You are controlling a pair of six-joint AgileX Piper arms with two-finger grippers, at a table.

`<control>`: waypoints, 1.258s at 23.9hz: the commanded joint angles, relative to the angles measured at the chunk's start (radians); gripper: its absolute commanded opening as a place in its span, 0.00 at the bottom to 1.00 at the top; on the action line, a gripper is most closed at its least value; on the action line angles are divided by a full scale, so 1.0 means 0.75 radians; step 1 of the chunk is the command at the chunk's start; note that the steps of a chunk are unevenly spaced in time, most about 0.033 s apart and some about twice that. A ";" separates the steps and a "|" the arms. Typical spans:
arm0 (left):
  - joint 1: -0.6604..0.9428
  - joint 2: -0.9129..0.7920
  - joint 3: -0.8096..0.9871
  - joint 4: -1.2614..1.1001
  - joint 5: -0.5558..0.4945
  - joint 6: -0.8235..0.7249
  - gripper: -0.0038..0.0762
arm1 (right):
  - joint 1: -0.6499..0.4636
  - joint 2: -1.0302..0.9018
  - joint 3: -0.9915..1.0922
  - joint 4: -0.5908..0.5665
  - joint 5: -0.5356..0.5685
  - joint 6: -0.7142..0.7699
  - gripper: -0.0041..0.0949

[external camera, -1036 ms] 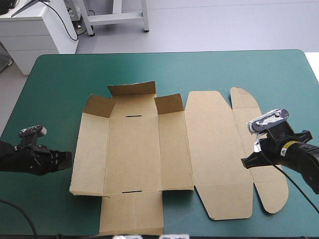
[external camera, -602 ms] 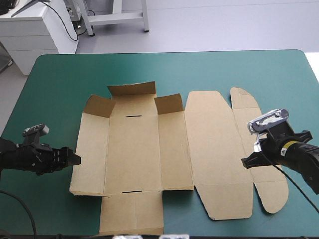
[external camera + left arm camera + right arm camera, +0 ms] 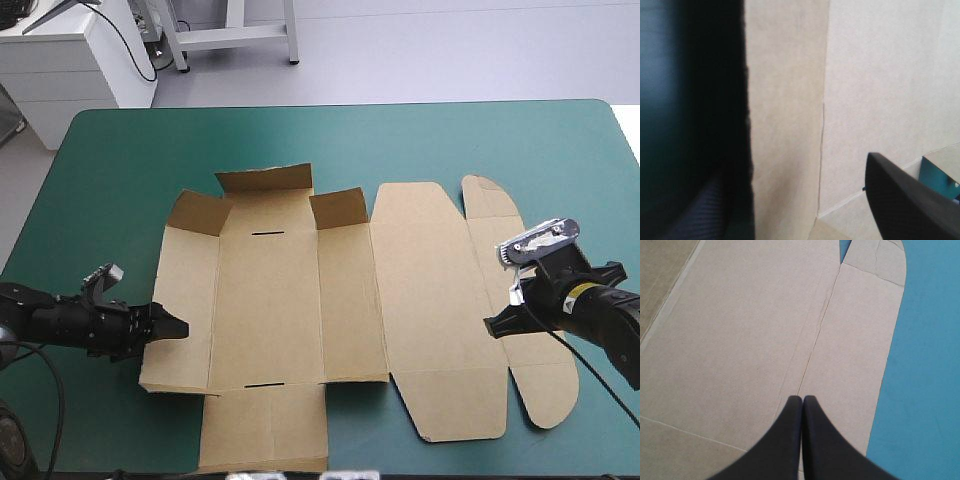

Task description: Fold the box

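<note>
The brown box [image 3: 300, 300] lies as a cut sheet in the middle of the table, mostly flat. Its far flaps [image 3: 265, 181] stand slightly raised. My left gripper [image 3: 172, 326] is low at the box's left edge, pointing in over the left side panel. In the left wrist view its black fingers [image 3: 905, 200] stand wide apart with the board [image 3: 865, 90] between and ahead of them, so the left gripper [image 3: 810, 215] is open. My right gripper [image 3: 492, 327] is shut. Its tip [image 3: 801, 402] rests over the crease beside the rounded right flap [image 3: 860, 355].
The box's near flap [image 3: 265, 425] reaches the table's front edge. Teal-green cover [image 3: 350, 140] shows beyond the box on the far side and at both ends. The rounded right flap [image 3: 545, 395] ends close to the right arm.
My left gripper has moved right to the box's left edge, and its fingers have opened. The right arm and the box have not moved.
</note>
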 commanded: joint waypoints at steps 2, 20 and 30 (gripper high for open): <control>-0.033 -0.029 -0.001 -0.129 0.133 0.038 0.69 | -0.010 -0.015 -0.032 -0.009 -0.069 -0.002 0.03; -0.203 -0.029 -0.004 -0.163 0.001 -0.031 0.04 | -0.010 -0.015 -0.032 -0.003 -0.058 -0.002 0.03; -0.203 -0.029 -0.156 -0.146 0.085 0.087 0.04 | -0.010 -0.015 -0.032 0.000 -0.053 -0.002 0.03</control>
